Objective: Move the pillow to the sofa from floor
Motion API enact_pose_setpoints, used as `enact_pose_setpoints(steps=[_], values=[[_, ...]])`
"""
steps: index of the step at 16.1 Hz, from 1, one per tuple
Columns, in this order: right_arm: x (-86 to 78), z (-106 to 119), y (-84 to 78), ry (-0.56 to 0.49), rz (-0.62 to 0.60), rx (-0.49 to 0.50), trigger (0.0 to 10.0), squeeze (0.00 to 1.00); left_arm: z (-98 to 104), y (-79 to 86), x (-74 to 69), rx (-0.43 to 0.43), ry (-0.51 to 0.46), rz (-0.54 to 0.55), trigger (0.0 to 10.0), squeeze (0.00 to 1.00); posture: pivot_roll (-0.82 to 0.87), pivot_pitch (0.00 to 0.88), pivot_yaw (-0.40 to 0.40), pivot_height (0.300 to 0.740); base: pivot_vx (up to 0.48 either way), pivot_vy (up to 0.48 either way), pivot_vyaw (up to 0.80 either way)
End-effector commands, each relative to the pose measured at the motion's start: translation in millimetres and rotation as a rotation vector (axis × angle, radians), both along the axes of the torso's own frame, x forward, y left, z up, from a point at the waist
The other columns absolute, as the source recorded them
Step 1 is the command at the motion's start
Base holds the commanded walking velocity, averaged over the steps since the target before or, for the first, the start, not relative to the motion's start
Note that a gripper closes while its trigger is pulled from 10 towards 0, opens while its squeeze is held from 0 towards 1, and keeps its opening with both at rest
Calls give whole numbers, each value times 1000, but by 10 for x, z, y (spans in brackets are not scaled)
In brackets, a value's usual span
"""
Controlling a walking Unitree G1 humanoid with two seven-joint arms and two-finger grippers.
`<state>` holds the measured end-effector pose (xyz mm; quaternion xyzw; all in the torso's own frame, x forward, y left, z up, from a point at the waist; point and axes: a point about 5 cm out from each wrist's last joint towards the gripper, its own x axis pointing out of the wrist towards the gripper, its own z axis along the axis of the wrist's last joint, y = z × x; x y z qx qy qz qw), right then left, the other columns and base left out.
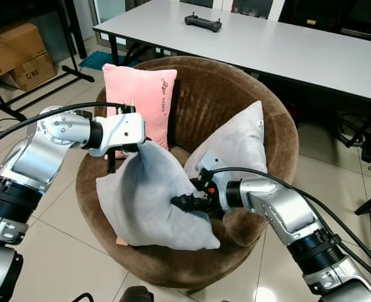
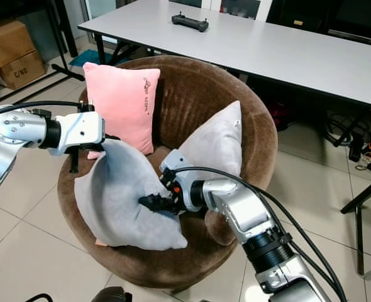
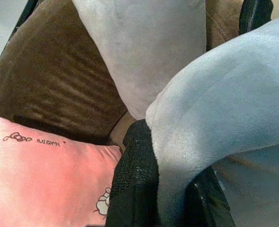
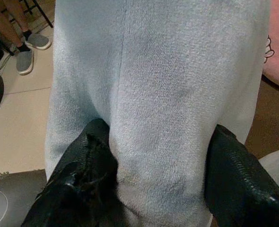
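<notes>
Pillow (image 1: 151,201): I hold it over sofa (image 1: 261,113), 6 o'clock edge.
Left hand (image 3: 170,198): pinching corner.
Right hand (image 4: 158,189): clamping edge.
Risk: slides off front rim if I release here.

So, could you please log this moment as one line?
left gripper: shut on grey pillow | right gripper: shut on grey pillow | pillow over brown sofa

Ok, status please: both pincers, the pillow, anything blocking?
Left pincer and right pincer shut on grey pillow, over brown sofa. Pink pillow and second grey pillow occupy seat.

Three pillows (image 1: 151,201) in sofa (image 1: 270,119); table (image 1: 286,44) behind sofa; boxes (image 1: 16,53) far left.
</notes>
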<state>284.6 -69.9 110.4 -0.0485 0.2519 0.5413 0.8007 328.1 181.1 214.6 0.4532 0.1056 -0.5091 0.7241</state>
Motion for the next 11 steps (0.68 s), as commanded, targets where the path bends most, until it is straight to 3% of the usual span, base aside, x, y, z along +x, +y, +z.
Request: enact_pose_setpoints(steps=[1, 11], values=[[8, 29, -9, -2, 2, -5, 0, 0, 213, -37, 38, -40, -90, -9, 10000, 0, 69, 0, -49, 740, 0, 0, 0], [-2, 52, -5, 1, 2, 28, 0, 0, 153, -4, 56, -56, -95, 31, 10000, 0, 70, 0, -45, 740, 0, 0, 0]])
